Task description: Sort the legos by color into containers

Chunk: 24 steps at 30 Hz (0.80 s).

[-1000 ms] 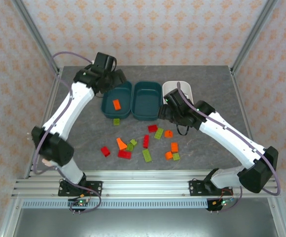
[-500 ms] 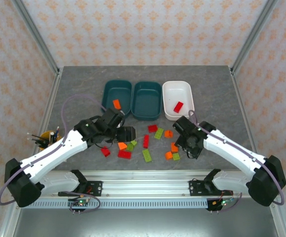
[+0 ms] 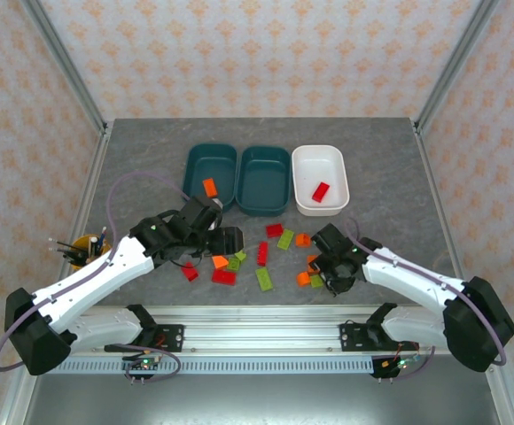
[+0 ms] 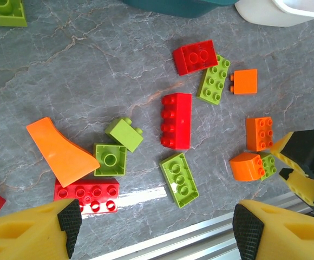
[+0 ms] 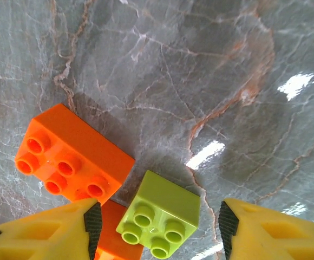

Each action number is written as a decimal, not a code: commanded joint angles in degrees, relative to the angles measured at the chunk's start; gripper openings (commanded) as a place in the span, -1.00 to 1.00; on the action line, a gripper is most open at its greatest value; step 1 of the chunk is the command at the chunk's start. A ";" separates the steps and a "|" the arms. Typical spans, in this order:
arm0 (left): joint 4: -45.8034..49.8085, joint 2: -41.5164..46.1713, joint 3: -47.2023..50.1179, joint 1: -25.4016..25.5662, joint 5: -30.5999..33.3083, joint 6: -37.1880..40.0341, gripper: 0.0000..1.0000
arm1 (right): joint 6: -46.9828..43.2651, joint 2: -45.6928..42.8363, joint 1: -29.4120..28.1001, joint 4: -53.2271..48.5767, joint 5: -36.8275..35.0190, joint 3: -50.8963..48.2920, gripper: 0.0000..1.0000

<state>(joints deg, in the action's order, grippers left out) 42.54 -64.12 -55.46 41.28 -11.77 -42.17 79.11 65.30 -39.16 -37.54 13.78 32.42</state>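
Note:
Three tubs stand in a row at the back: a teal tub (image 3: 217, 165) holding one orange brick (image 3: 209, 187), a second teal tub (image 3: 265, 177), and a white tub (image 3: 315, 165) holding one red brick (image 3: 321, 191). Several red, orange and green bricks lie scattered in front of them. My left gripper (image 3: 230, 241) (image 4: 158, 225) is open above the pile, with a flat green brick (image 4: 179, 179) lying between its fingers. My right gripper (image 3: 328, 274) (image 5: 160, 221) is open low over the table, straddling a small green square brick (image 5: 159, 214) next to an orange brick (image 5: 70, 157).
A yellow pencil cup (image 3: 84, 248) stands at the left edge. The aluminium rail (image 3: 257, 317) runs along the near side, close in front of the bricks. A red eight-stud brick (image 4: 86, 195) and an orange wedge (image 4: 59, 151) lie by my left finger.
Both arms came back from the tubs to the brick pile. A red brick now lies in the white tub. The right gripper has dropped lower over the green square brick.

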 commanded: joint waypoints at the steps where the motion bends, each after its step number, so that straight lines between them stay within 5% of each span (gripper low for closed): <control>1: -0.58 0.03 -0.88 0.29 1.22 -0.72 0.54 | 2.38 -0.46 0.13 2.64 1.09 -1.46 0.20; 24: -6.06 5.32 3.72 1.09 -4.93 -0.28 0.54 | 1.47 -2.67 -0.56 -3.10 1.33 1.77 0.09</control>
<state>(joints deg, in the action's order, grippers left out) 37.80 -60.10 -52.75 42.02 -16.32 -42.13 81.38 64.01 -39.22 -36.80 15.73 32.16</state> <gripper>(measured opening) 0.771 0.543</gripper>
